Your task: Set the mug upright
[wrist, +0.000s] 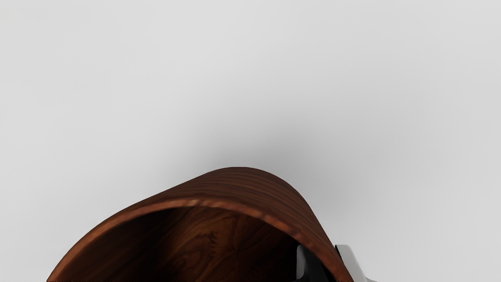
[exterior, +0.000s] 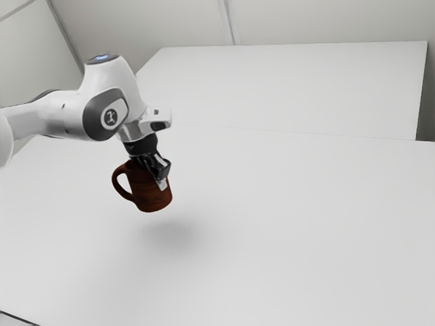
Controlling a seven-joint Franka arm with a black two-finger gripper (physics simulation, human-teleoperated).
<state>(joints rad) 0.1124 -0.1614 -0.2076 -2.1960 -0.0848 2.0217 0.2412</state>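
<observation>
Your gripper [wrist: 323, 250] is clamped on the mug's wall, one finger inside and one outside, holding the mug [exterior: 147, 192] clear of the surface [exterior: 285, 231], mouth up but tilted. So the lift looks done; levelling, lowering and release remain. Your arm [exterior: 58, 115] reaches in from the exterior view's left, hand pointing down at a slight slant.

Pale walls [exterior: 319, 22] stand beyond a broad white table [exterior: 312, 231] in soft light.
</observation>
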